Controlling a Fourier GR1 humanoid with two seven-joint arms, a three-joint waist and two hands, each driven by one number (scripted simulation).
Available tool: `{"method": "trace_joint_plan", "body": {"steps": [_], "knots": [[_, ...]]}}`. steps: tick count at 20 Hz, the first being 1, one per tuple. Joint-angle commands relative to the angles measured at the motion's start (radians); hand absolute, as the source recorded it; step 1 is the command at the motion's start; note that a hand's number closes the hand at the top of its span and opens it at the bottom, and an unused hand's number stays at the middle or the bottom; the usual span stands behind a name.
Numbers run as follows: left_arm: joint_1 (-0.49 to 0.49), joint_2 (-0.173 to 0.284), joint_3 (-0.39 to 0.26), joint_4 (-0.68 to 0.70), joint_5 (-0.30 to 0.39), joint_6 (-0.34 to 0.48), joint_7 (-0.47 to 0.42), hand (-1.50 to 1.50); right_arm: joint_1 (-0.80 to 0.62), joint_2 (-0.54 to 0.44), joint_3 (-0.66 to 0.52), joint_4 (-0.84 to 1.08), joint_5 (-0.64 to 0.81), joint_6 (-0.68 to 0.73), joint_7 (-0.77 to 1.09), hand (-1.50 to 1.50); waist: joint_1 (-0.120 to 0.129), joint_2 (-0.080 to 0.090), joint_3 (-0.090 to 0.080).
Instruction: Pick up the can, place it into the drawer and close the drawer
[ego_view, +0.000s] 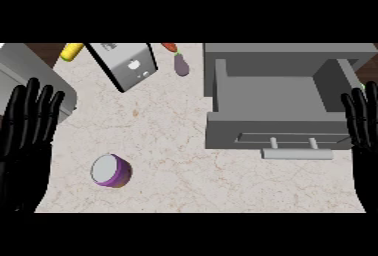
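Head view: nothing grasped yet; left hand (29, 125) and right hand (363, 120) rest released. The purple can (111, 171) lies at seven o'clock on the tabletop (170, 135), well apart from the open drawer (269, 95); picking it up comes next.

On the desk (184, 150), the can (111, 171) lies toward the near left. The open drawer (277, 97) sits at the right, its handle (297, 153) facing the near edge. A box (125, 64) stands at the far left-centre, with an eggplant (181, 65) just to its right.
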Motion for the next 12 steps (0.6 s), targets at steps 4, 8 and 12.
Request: {"method": "trace_joint_plan", "body": {"steps": [4,8,12], "knots": [[0.003,0.096,-0.153,-0.051,0.314,-0.368,-0.041,-1.5,-0.022,0.015,0.008,-0.004,-0.02,0.001,-0.008,-1.5,-0.017,0.005,-0.016],[0.093,0.276,-0.232,0.022,0.348,-0.563,0.066,-1.5,0.061,0.023,-0.006,0.066,-0.019,-0.021,0.138,-1.5,-0.026,0.018,-0.014],[0.159,0.443,-0.078,0.048,0.543,-0.749,0.011,-1.5,0.115,0.008,-0.031,0.028,-0.036,-0.015,0.175,-1.5,-0.013,0.009,-0.013]]}}
